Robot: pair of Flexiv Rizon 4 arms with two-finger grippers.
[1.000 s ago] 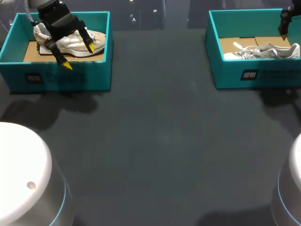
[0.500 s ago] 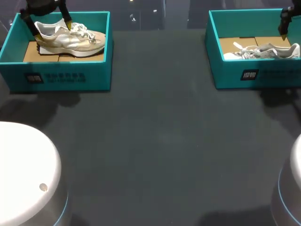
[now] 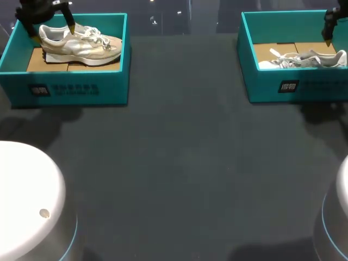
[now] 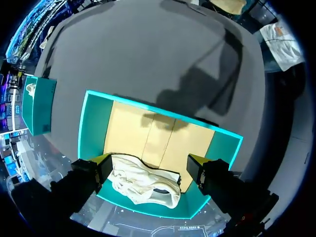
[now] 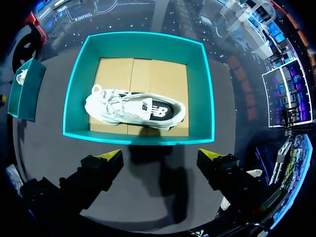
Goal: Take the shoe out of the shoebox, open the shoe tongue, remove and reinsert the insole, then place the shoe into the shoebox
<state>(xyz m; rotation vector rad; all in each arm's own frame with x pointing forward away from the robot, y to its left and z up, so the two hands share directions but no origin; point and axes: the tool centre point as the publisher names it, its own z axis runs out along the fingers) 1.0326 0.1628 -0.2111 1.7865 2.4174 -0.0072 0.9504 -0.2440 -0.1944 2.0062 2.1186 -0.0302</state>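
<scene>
A cream shoe [image 3: 81,46] stands upright in the teal shoebox [image 3: 70,89] at the table's far left. My left gripper [image 3: 50,27] hangs over the shoe's heel end. It is open, one yellow tip on each side of the heel. In the left wrist view the shoe [image 4: 145,185] lies between the fingers of the left gripper [image 4: 148,165]. A second teal shoebox [image 3: 293,87] at the far right holds a white and grey shoe [image 3: 302,58]. My right gripper [image 5: 160,158] hangs open above that box's near wall, with the shoe [image 5: 133,111] ahead of it.
Dark tabletop [image 3: 185,152] stretches between the two boxes. The white rounded bases of my arms stand at the near left [image 3: 27,196] and near right [image 3: 340,217]. Both boxes have brown cardboard floors.
My left gripper has moved from above the shoe's middle and the box's front wall back to the heel end, turning as it went. The right arm has kept still.
</scene>
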